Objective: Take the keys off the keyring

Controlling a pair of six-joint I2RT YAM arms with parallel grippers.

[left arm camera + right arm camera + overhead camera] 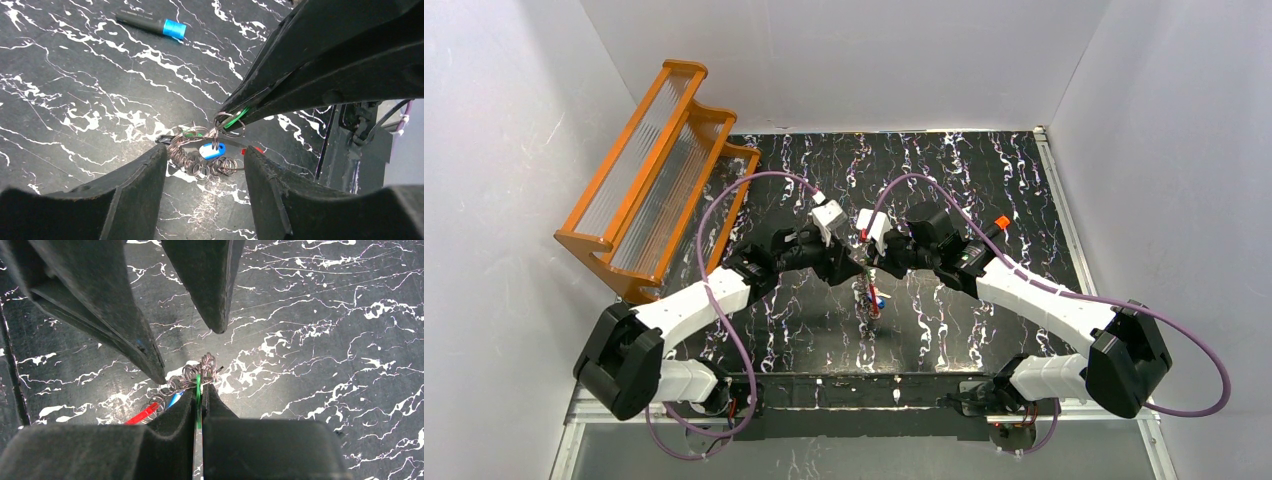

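Right claw (199, 391) is clenched on the green-headed key (236, 117). The keyring (200, 161) and its chain tangle trail from it, lying between the spread fingers of the left claw (205, 150), which grips nothing. Blue key (212, 150) and red key (140, 414) look joined to the tangle, low over the marbled desk (75, 90). By my reckoning nothing is off yet, and every key is left to free.
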